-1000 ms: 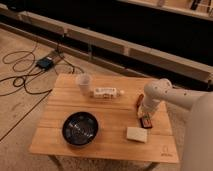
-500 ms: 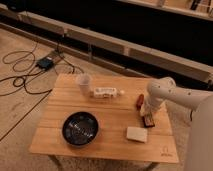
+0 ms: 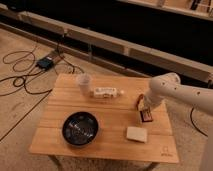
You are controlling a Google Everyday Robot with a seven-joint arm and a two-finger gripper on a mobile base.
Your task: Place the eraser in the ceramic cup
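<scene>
The eraser [image 3: 146, 117], a small dark block with orange-tan edges, is held up over the right side of the wooden table [image 3: 107, 112]. My gripper [image 3: 146, 112] points down on it from the white arm [image 3: 175, 90] that reaches in from the right, and it is shut on the eraser, which is now off the tabletop. The ceramic cup [image 3: 84, 82], small and white, stands upright near the table's far left edge, well away from the gripper.
A white bottle [image 3: 106, 92] lies on its side next to the cup. A wide black bowl [image 3: 80, 128] sits front left, a cream pad [image 3: 136, 134] front right. A reddish-brown item [image 3: 140, 101] is just behind the gripper. Cables [image 3: 25, 75] run over the floor on the left.
The gripper has closed its fingers on the eraser and risen with it. Nothing else on the table has moved.
</scene>
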